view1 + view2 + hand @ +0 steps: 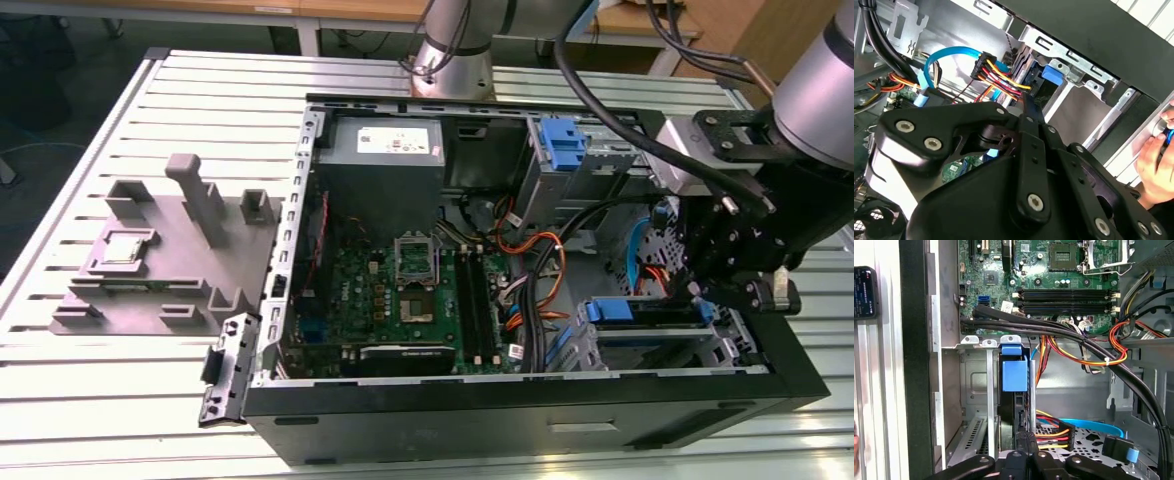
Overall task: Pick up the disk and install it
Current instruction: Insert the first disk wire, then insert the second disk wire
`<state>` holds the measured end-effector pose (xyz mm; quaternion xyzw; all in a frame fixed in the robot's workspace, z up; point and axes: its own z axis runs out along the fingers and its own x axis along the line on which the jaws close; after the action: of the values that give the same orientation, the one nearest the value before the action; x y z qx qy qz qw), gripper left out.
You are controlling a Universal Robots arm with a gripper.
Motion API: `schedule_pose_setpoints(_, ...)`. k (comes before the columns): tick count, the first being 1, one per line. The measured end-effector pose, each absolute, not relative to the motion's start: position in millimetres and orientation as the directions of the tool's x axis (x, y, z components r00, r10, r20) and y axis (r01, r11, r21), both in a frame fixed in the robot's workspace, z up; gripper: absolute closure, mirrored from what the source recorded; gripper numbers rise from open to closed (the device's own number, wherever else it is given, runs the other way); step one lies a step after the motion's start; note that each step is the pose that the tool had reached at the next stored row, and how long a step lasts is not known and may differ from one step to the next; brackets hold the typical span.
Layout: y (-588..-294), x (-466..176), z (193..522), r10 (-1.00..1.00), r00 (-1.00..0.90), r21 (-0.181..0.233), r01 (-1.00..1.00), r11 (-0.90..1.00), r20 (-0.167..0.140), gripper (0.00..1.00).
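A desk (160,400) of pale ribbed metal slats fills most of the exterior view, its grooves running across from that view's left to its right. Soft light falls evenly on the slats, with brighter glare along the near edge. Beyond the far edge stands wooden furniture (267,10) with a light brown top on white legs (308,38). Under it the floor (80,40) is dark grey, and loose cables (360,42) lie there in shadow. At the exterior view's far right, another wooden panel (761,30) rises behind the desk. The slats (874,390) also appear in the first wrist view.
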<state>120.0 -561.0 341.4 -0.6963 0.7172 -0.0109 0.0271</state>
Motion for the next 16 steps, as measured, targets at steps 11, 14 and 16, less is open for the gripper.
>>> schedule_pose_setpoints(11, -561.1, 120.0, 341.6, -0.999, -0.029, -0.053, -0.998, 0.030, -0.024, 0.90)
schedule_pose_setpoints(14, -561.1, 119.4, 341.5, -0.999, -0.029, -0.053, -0.998, 0.030, -0.024, 0.90)
schedule_pose_setpoints(16, -561.1, 118.0, 341.5, -0.999, -0.029, -0.053, -0.998, 0.030, -0.024, 0.90)
